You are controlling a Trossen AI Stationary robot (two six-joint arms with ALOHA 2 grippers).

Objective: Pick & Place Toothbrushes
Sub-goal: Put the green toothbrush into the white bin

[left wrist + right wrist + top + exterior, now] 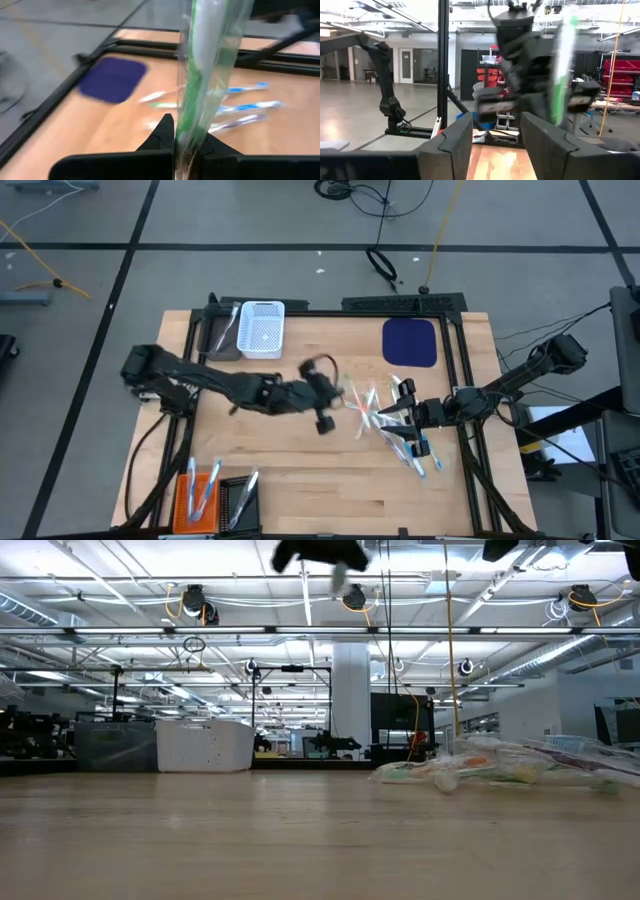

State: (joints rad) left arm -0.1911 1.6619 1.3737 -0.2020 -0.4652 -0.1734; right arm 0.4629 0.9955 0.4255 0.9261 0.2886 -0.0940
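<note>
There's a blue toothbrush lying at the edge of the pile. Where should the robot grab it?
Probably the middle of its handle, coming straight down from above. The blue toothbrush lies flat on the table and is long and thin, so the fingers should close across its narrow width. It sticks out of the pile, so there is room there. The open right gripper is nearest.

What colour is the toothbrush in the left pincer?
Green toothbrush, in a clear wrapper; left wrist view shows it best.
</note>
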